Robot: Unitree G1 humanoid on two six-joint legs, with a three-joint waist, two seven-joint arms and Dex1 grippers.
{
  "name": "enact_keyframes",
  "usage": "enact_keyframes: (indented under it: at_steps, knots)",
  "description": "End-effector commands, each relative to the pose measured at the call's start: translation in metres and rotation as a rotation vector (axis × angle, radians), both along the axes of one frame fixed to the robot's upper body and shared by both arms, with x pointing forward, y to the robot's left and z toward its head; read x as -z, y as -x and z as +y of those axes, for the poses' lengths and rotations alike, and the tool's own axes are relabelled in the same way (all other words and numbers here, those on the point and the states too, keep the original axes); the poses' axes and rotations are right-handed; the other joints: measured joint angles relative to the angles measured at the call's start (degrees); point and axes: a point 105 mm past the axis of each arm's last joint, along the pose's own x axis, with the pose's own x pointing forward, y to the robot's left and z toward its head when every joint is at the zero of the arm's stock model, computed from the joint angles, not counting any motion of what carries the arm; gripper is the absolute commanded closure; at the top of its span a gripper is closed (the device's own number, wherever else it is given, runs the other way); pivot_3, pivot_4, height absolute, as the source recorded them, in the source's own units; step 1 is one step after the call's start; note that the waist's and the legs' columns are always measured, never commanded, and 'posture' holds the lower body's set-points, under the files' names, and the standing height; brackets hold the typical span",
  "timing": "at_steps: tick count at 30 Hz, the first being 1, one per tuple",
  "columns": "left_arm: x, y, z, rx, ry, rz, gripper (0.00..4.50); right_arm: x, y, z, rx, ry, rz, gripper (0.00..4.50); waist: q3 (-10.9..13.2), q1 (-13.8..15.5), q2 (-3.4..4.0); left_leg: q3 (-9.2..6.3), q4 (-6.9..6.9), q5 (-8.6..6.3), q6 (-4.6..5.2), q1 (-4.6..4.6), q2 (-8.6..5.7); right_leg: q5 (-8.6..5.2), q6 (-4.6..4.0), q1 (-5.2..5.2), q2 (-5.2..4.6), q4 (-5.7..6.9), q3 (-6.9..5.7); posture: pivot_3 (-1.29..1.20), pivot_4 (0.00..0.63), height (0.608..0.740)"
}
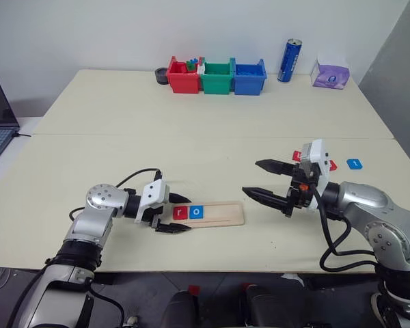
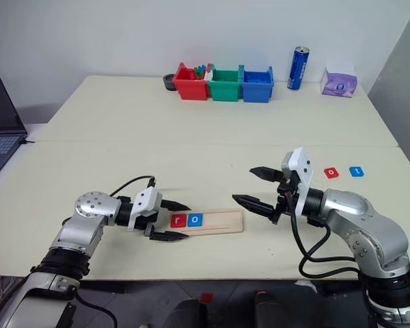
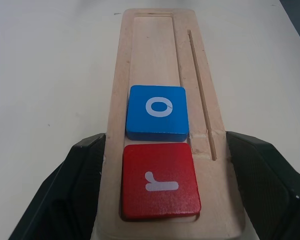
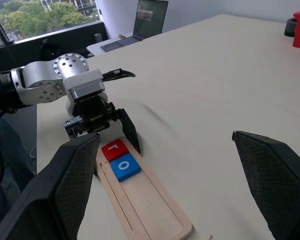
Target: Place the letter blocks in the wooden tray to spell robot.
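Tabletop (image 1: 123, 137): tray (image 1: 219, 213) holding red r (image 1: 180, 212) and blue o (image 1: 196, 212); left hand (image 1: 172, 214) gripping tray's end; right hand (image 1: 263, 179) released, beside tray.

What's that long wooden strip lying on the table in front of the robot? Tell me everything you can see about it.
The wooden tray is a long, narrow, pale wood strip with rounded corners, a shallow recess along its length and a thin slot beside it. It lies flat on the cream table. In the recess at one end sit a red r block and a blue o block, side by side; the rest is bare. The left gripper grips the end that holds the blocks.
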Motion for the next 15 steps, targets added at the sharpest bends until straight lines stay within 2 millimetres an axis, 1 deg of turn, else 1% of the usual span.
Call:
enact_keyframes:
  at_steps: [1, 3, 6, 10, 12, 15]
  knots:
    - [-0.006, -0.003, -0.009, 0.016, 0.023, -0.043, 1.11, -0.005, 0.011, 0.001, -0.051, 0.016, -0.053, 0.0, 0.0, 0.03, 0.0, 0.0, 0.0, 0.0, 0.0, 0.0, 0.0, 0.0, 0.0, 0.0, 0.0, -0.01, 0.0, 0.0, 0.15, 0.74]
    - [-0.006, -0.004, -0.012, 0.019, 0.03, -0.046, 1.11, -0.002, 0.014, 0.0, -0.065, 0.032, -0.055, 0.0, 0.0, 0.02, 0.0, 0.01, 0.0, 0.0, 0.0, 0.0, 0.0, 0.0, 0.0, 0.0, 0.0, -0.02, 0.01, 0.0, 0.15, 0.74]
    - [-0.004, -0.003, -0.018, 0.038, 0.038, -0.046, 1.11, 0.005, 0.018, -0.006, -0.076, 0.068, -0.054, 0.0, 0.0, 0.01, -0.01, 0.02, 0.01, 0.0, 0.0, 0.0, -0.01, 0.0, 0.0, 0.0, 0.0, -0.01, 0.01, 0.0, 0.15, 0.74]
    - [-0.001, -0.003, -0.017, 0.041, 0.035, -0.042, 1.11, 0.012, 0.022, -0.011, -0.1, 0.118, -0.074, 0.0, 0.0, 0.0, -0.01, 0.02, 0.0, 0.0, 0.0, 0.0, 0.0, 0.0, 0.0, 0.0, 0.01, -0.01, 0.02, 0.0, 0.15, 0.74]
    - [0.001, -0.003, -0.017, 0.046, 0.033, -0.036, 1.11, 0.022, 0.029, -0.016, -0.14, 0.189, -0.091, 0.0, 0.0, 0.0, -0.01, 0.02, 0.0, 0.0, 0.0, 0.01, -0.01, 0.0, 0.0, 0.0, 0.02, -0.01, 0.02, 0.0, 0.15, 0.74]
    - [0.003, -0.002, -0.016, 0.051, 0.029, -0.034, 1.11, 0.041, 0.038, -0.029, -0.184, 0.285, -0.093, 0.0, 0.0, 0.01, -0.01, 0.02, -0.01, 0.0, 0.0, -0.01, -0.01, 0.0, 0.01, 0.01, 0.02, -0.07, 0.0, 0.0, 0.15, 0.74]
